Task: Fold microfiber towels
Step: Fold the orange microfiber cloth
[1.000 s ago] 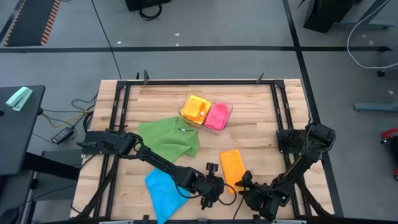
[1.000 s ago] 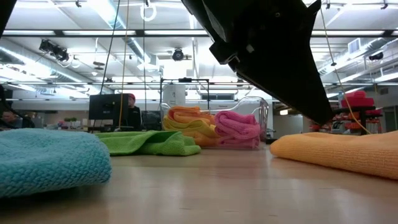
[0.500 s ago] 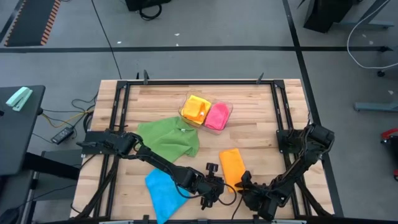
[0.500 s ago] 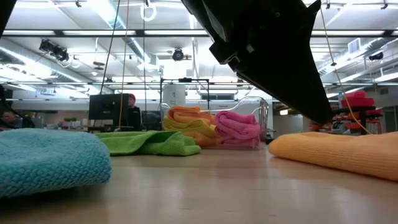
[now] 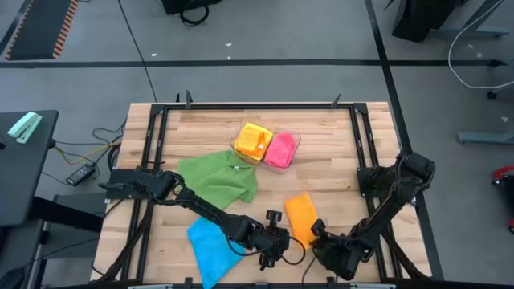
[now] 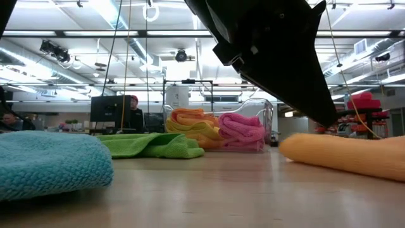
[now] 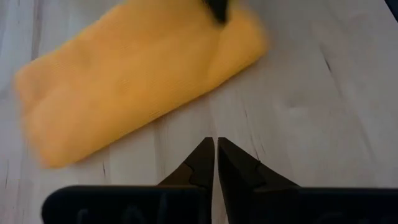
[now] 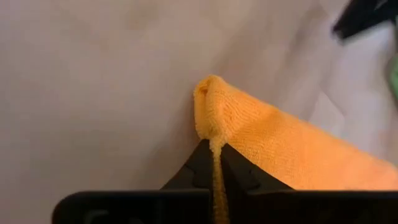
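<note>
A folded orange towel (image 5: 299, 215) lies on the wooden table near its front edge. My right gripper (image 5: 315, 233) is at the towel's near right corner and is shut on it (image 8: 216, 149). My left gripper (image 5: 285, 241) is shut with nothing in it (image 7: 216, 144); it hovers over bare wood just short of the orange towel (image 7: 137, 74). A green towel (image 5: 217, 178) lies spread at the middle left. A blue towel (image 5: 210, 245) lies at the near left. My right gripper pinches a thin bit of the orange towel's edge at its near right corner (image 8: 214, 134) between its two fingertips. The fingers slant down at it from the table's near right side. The corner is bunched and raised a little; the towel's other end lies on the table.
A clear plastic tray (image 5: 294, 140) toward the far middle holds a folded yellow towel (image 5: 254, 140) and a pink one (image 5: 280, 150). A black frame (image 5: 257, 105) borders the table. Bare wood shows at the far left and far right. People and desks show in the room beyond.
My right gripper has shut on the orange towel's near right corner and risen slightly. That end of the towel has drawn in and bunched up off the table, while the far part has stayed flat.
</note>
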### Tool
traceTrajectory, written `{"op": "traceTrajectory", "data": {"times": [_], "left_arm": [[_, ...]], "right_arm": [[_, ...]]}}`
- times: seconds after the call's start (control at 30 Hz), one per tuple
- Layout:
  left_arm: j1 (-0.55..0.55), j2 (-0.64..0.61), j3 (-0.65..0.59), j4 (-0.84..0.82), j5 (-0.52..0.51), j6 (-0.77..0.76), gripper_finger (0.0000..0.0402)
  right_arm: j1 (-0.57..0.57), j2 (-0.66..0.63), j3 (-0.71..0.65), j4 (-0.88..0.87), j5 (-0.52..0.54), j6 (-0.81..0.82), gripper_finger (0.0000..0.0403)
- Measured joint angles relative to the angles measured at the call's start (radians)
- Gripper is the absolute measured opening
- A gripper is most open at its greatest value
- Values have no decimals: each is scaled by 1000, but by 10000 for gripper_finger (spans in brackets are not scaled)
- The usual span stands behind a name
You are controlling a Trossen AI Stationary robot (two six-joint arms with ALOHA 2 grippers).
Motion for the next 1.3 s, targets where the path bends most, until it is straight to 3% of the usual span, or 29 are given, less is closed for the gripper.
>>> {"op": "traceTrajectory", "data": {"times": [0.23, 0.43, 0.8, 1.03, 1.3], "left_arm": [[0, 0, 0, -8, 0, -6, 35], [0, 0, 0, -12, 0, -6, 27], [0, 0, 0, 6, 0, -5, 36], [40, 43, 0, 260, -5, 64, 32], [51, 106, -3, 377, -4, 115, 31]], "right_arm": [[-49, -146, 3, 22, -331, 73, 10], [-65, -207, 4, 24, -487, 196, 13], [-150, -161, -11, 18, -577, 248, 14], [-174, -171, -11, 45, -578, 270, 14], [-162, -183, -11, 36, -566, 303, 14]]}}
